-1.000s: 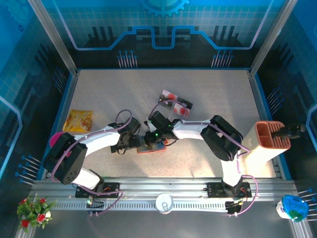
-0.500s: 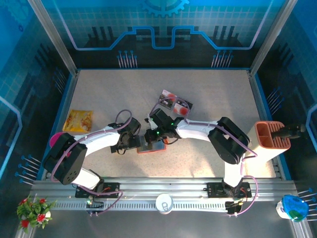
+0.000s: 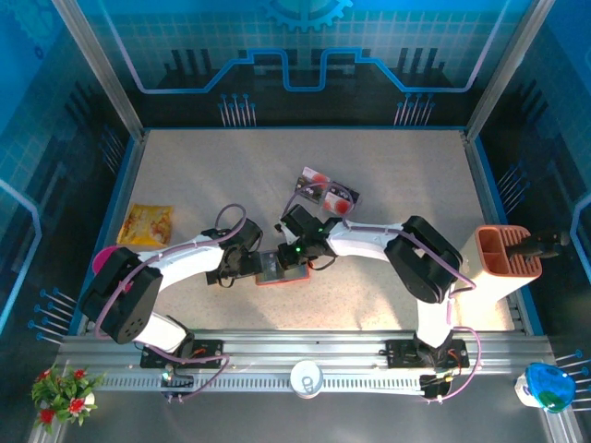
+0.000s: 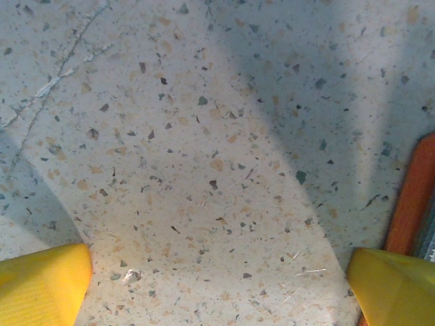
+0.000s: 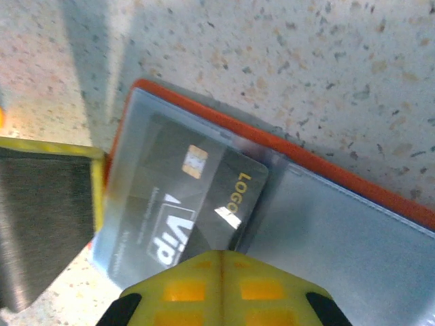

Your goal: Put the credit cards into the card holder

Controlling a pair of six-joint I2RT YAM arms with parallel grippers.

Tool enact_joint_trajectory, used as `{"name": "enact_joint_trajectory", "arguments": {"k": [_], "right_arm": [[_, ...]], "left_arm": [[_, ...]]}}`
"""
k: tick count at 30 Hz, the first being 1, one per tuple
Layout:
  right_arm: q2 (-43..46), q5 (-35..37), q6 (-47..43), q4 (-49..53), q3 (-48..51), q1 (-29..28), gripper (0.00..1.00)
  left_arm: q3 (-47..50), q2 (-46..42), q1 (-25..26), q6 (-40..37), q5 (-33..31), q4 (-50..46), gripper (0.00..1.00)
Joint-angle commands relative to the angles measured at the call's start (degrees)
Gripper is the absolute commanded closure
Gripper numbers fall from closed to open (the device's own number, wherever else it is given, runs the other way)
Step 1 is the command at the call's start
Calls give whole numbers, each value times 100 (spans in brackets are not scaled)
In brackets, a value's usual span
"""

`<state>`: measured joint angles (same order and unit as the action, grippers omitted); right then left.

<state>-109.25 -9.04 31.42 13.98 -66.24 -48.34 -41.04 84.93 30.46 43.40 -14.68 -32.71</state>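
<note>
The card holder point(image 3: 278, 278) lies open on the table, orange-red outside with grey-blue pockets point(image 5: 353, 231). A dark credit card point(image 5: 197, 197) marked VIP sits mostly inside its left clear pocket. My right gripper point(image 5: 221, 285) is shut, its tips at that card's near edge; I cannot tell if it pinches the card. From above, the right gripper point(image 3: 294, 255) hovers over the holder. My left gripper point(image 4: 217, 285) is open over bare table, with one finger point(image 5: 44, 224) at the holder's left rim point(image 4: 411, 197). Two more credit cards point(image 3: 328, 191) lie behind.
A yellow snack packet point(image 3: 146, 223) lies at the left. A tall orange ribbed container point(image 3: 503, 258) stands at the right edge. A white cup point(image 3: 307, 377) rests on the front rail between the arm bases. A pink object point(image 3: 103, 258) sits by the left arm.
My right gripper has moved a little to the right over the card holder. The left arm and the holder have stayed put.
</note>
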Motion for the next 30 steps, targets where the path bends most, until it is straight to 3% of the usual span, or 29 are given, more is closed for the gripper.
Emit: {"name": "enact_joint_trajectory", "arguments": {"k": [1, 16, 23, 30], "right_arm": [[-260, -32, -170, 267, -250, -74, 100], [-323, -353, -183, 408, -639, -288, 100], [221, -17, -140, 401, -288, -71, 100], [149, 119, -221, 517, -214, 25, 100]], "left_arm": [[208, 172, -34, -77, 264, 313, 1], [202, 68, -37, -90, 307, 315, 1], [48, -406, -33, -73, 230, 34, 1], [-66, -535, -54, -5, -41, -307, 1]]}}
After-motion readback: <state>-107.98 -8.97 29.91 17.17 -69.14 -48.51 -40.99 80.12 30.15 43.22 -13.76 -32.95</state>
